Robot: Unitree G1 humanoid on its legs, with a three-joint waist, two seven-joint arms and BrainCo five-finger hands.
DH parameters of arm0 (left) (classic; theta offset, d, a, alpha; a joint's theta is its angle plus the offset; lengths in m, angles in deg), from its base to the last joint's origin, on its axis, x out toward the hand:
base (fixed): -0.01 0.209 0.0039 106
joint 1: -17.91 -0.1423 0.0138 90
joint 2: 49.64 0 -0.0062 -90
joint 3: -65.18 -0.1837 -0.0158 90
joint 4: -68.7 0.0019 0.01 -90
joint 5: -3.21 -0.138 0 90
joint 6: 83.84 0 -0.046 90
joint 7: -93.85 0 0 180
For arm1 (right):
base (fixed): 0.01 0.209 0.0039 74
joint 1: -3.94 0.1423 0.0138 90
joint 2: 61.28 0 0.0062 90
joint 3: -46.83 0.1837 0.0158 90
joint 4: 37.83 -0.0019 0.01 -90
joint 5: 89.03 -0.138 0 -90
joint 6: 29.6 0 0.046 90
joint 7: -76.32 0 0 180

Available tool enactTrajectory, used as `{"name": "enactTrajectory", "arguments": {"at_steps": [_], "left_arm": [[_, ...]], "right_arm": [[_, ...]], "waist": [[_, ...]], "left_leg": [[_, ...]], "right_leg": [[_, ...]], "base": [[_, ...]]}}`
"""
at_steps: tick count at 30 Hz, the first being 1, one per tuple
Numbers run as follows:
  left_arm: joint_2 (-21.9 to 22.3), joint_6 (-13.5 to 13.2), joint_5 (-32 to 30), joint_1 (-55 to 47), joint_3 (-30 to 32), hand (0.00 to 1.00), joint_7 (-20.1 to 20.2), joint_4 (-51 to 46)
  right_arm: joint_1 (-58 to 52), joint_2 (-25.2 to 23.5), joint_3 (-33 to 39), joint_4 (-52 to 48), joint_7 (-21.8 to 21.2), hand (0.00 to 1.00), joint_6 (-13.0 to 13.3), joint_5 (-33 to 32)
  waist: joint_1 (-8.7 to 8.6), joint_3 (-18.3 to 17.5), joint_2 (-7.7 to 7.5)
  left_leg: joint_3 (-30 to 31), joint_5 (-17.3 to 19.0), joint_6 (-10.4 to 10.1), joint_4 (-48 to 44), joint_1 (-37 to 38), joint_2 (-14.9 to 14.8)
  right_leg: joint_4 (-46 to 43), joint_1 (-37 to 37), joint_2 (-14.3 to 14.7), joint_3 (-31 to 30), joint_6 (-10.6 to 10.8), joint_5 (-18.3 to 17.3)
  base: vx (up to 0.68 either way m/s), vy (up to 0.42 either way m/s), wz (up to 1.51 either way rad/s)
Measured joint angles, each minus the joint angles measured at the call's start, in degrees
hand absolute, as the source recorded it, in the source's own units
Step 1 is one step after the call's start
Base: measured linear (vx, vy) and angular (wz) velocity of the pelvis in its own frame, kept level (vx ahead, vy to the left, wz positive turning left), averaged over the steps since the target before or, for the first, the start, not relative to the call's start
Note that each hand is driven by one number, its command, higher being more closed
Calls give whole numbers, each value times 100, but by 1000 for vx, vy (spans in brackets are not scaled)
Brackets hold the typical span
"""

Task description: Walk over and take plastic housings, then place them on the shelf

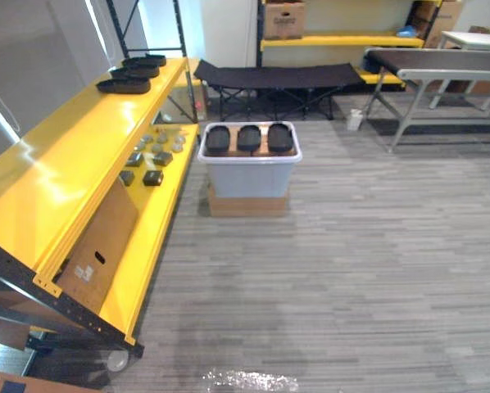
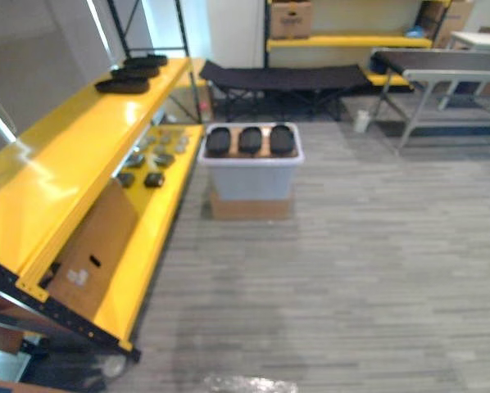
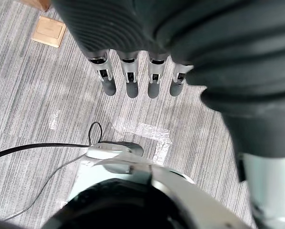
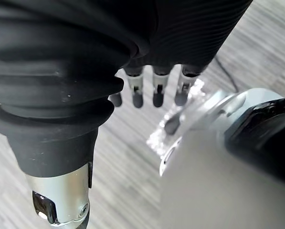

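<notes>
Three black oval plastic housings [image 1: 248, 137] lie side by side on top of a pale grey bin [image 1: 249, 172] that stands on a flat cardboard box on the carpet ahead. More black housings [image 1: 133, 73] rest at the far end of the yellow shelf [image 1: 65, 155] on my left. My left hand [image 3: 133, 76] hangs over the grey carpet with straight fingers and nothing in it. My right hand [image 4: 154, 88] also hangs with straight fingers, holding nothing.
The shelf's lower yellow level [image 1: 151, 237] carries several small dark and grey parts [image 1: 152, 160] and a leaning cardboard sheet [image 1: 97, 250]. A black folding cot [image 1: 282, 78] stands behind the bin, a grey table [image 1: 442, 70] at the right, another yellow rack with boxes [image 1: 343, 37] beyond.
</notes>
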State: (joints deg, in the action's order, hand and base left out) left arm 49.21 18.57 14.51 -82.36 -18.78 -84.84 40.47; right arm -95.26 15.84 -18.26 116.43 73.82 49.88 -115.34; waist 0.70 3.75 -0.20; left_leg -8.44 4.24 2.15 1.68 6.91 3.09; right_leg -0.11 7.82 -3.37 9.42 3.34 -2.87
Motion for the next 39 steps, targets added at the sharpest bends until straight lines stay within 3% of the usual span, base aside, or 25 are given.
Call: {"name": "enactTrajectory", "arguments": {"at_steps": [6,13,19,33,37,39], "left_arm": [[-25,-197,-284,130,0,0,53,11],[-29,-227,-207,165,-8,0,27,11],[-19,-257,-210,175,-12,0,30,5],[-107,-370,-225,193,-231,0,177,9],[-143,-372,-227,322,-245,0,172,5],[-171,-374,-227,457,-248,0,166,-45]], "right_arm": [[333,-65,90,42,-142,0,-108,-104],[391,-64,92,42,-179,0,-113,-100],[419,16,82,38,-490,0,-306,264],[448,166,-251,165,-670,0,-320,316],[658,176,-315,168,-627,0,-333,363],[839,186,-314,161,-612,0,-331,373]], "waist": [[-6,130,-34],[-12,216,-31],[-10,275,-14],[-16,350,-82],[-8,489,-119],[4,771,-179]], "left_leg": [[-13,-29,4,232,211,15],[-12,-26,0,277,297,16],[-11,-45,5,294,299,30],[45,-106,53,331,298,183],[47,-147,114,297,93,181],[48,-174,129,294,34,185]], "right_leg": [[60,86,9,83,127,28],[60,154,10,139,152,20],[60,178,-3,163,176,-9],[110,215,-144,345,173,-42],[-48,-22,-161,350,173,-43],[-166,-134,-180,348,173,-43]], "base": [[75,6,0],[-5,-11,1],[-76,-30,0],[-33,-5,4],[-18,-3,1],[-49,5,1]]}}
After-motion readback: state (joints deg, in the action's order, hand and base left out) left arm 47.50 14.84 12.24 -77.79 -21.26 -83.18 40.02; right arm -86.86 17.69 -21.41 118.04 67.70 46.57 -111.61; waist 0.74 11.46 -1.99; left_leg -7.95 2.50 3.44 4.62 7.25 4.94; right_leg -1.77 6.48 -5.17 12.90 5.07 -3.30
